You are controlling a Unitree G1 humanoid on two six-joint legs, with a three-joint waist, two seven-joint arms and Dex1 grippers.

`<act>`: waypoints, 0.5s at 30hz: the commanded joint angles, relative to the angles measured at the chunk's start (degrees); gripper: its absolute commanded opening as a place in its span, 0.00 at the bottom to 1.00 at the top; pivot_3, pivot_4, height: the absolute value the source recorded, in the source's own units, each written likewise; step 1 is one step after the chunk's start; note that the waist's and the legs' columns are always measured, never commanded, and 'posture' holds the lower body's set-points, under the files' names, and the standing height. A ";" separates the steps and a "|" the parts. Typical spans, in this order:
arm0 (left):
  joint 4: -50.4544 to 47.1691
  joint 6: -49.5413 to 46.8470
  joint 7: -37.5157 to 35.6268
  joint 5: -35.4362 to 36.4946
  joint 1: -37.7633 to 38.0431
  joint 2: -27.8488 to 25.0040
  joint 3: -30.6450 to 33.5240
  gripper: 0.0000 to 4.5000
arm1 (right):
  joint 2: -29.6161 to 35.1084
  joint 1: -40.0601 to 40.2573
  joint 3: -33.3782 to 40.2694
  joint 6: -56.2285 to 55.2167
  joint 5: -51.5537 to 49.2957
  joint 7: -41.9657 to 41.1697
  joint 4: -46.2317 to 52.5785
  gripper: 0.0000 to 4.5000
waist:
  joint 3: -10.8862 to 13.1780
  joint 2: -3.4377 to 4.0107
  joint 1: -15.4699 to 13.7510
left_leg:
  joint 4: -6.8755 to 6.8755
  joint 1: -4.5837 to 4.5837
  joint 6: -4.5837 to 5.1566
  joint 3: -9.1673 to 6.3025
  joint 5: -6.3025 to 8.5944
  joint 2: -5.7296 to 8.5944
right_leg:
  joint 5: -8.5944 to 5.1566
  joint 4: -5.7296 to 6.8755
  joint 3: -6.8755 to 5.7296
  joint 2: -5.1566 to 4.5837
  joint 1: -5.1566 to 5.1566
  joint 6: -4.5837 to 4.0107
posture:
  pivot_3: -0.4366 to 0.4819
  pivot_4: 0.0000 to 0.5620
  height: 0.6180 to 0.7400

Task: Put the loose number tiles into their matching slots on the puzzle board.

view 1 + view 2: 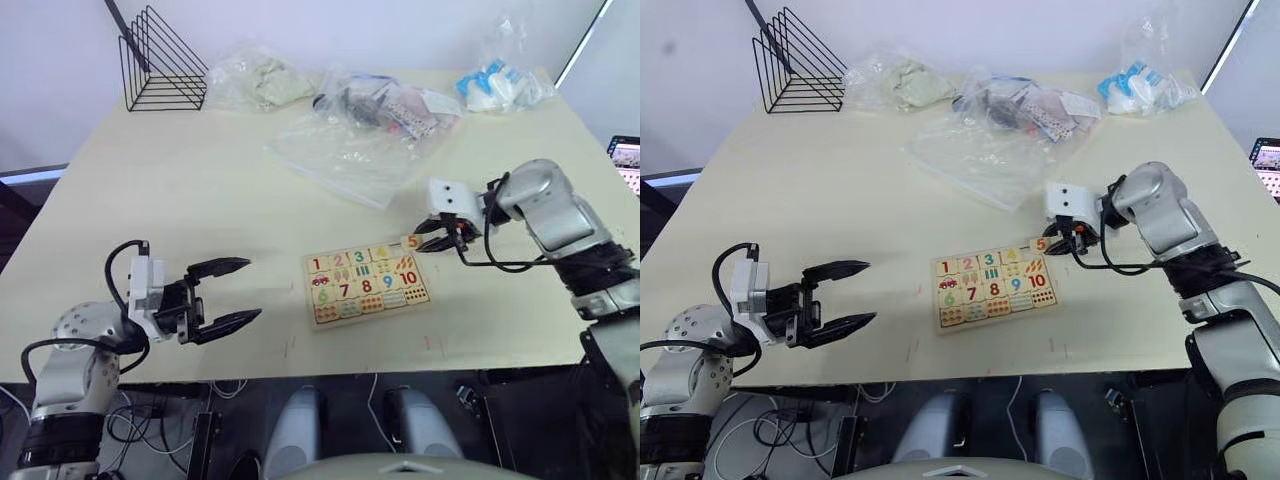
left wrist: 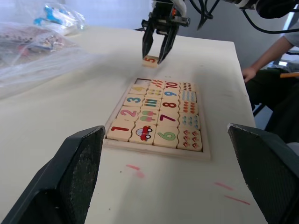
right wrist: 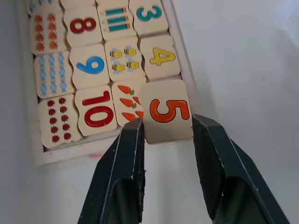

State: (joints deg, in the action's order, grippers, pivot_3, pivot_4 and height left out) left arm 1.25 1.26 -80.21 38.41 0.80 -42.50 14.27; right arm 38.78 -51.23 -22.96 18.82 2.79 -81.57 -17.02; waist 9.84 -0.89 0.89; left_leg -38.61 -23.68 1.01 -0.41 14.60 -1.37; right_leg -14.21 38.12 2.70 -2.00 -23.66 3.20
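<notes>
Tile 5 [image 3: 169, 111] sat between right end effector [image 3: 168, 135] fingers, jaws clamping it; tile overlapped puzzle board [image 1: 366, 283] far-right corner, empty slot just left (1–4 seated). Left end effector [image 1: 232, 293] open, well apart, near-left above table [image 1: 200, 180].

Puzzle board [image 1: 366, 286] on table [image 1: 180, 200] centre-front, tiles 1–4 [image 1: 349, 259] seated along its far edge, tile 5 [image 1: 411, 241] at its far right corner, plastic bags [image 1: 370, 110] behind, wire rack [image 1: 162, 62] far left.
</notes>
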 commanded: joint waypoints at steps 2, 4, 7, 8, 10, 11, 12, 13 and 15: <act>-2.89 -0.64 2.20 0.36 0.96 0.60 2.43 1.00 | -1.46 -4.15 -2.79 2.15 3.51 0.02 -0.61 0.22 | 0.00 0.00 0.03 | 0.00 0.00 0.00 0.00 0.00 0.00 | 0.00 -0.01 -0.01 0.00 0.00 0.00 | 0.48 0.27 1.00; -3.24 -0.73 2.60 0.08 1.25 0.69 2.51 1.00 | -2.01 -5.04 -3.83 2.00 4.57 -0.13 -1.57 0.22 | 0.00 0.00 0.05 | 0.01 -0.01 0.00 0.00 0.00 0.00 | 0.00 -0.02 -0.01 0.00 -0.01 0.00 | 0.48 0.27 1.00; -3.55 -0.78 2.94 -0.01 1.55 0.76 2.66 1.00 | -2.61 -5.94 -4.74 1.19 5.87 0.00 -3.04 0.22 | 0.00 0.01 0.06 | 0.01 -0.02 0.00 -0.01 0.00 0.00 | 0.00 -0.02 -0.01 0.00 -0.01 0.00 | 0.48 0.27 1.00; -3.64 -0.74 2.84 0.04 1.67 0.80 2.69 1.00 | -2.88 -6.30 -5.20 0.81 6.41 0.11 -3.67 0.22 | 0.00 0.01 0.05 | 0.01 -0.02 0.00 -0.01 0.00 0.00 | 0.00 -0.02 -0.02 0.00 -0.01 0.00 | 0.48 0.27 1.00; -3.78 -0.68 2.65 0.12 1.87 0.85 2.71 1.00 | -3.43 -6.87 -5.94 -0.05 7.66 0.74 -4.86 0.22 | 0.01 0.01 0.02 | 0.01 -0.02 0.00 -0.02 0.00 0.01 | 0.00 -0.02 -0.03 0.00 -0.01 0.00 | 0.48 0.27 1.00; -3.80 -0.63 2.52 0.08 1.93 0.81 2.68 1.00 | -3.61 -7.09 -6.27 -0.72 8.23 0.85 -5.38 0.22 | 0.01 0.01 0.06 | 0.01 -0.02 0.00 -0.01 0.00 0.01 | 0.00 -0.02 -0.02 -0.01 -0.01 0.00 | 0.48 0.27 1.00; -3.86 -0.63 2.50 0.07 1.98 0.79 2.67 1.00 | -3.84 -7.28 -6.40 -1.09 8.59 0.94 -5.85 0.22 | 0.01 0.01 0.08 | 0.01 -0.02 0.00 0.00 0.00 0.01 | 0.00 -0.02 -0.02 -0.01 -0.01 0.00 | 0.48 0.27 1.00; -3.88 -0.61 2.46 0.06 2.00 0.79 2.67 1.00 | -4.11 -7.48 -6.46 -1.38 8.87 1.00 -6.31 0.22 | 0.01 0.01 0.08 | 0.01 -0.02 0.00 -0.01 0.00 0.01 | 0.00 -0.02 -0.03 -0.01 -0.01 0.00 | 0.48 0.27 1.00; -3.79 -0.51 2.29 0.01 2.04 0.80 2.64 1.00 | -4.60 -7.82 -6.51 -1.94 9.45 1.12 -7.07 0.22 | 0.01 0.02 0.09 | 0.02 -0.02 0.00 -0.02 0.00 0.01 | 0.00 -0.02 -0.02 0.00 -0.02 0.00 | 0.48 0.27 1.00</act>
State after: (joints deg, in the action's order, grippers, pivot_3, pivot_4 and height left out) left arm -1.01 0.34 -77.72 38.25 2.68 -41.52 15.35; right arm 34.09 -57.66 -29.64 17.83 11.82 -80.61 -24.42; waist 9.85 -0.88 0.98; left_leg -38.59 -23.70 1.01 -0.43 14.60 -1.36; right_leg -14.21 38.10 2.67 -2.00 -23.69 3.19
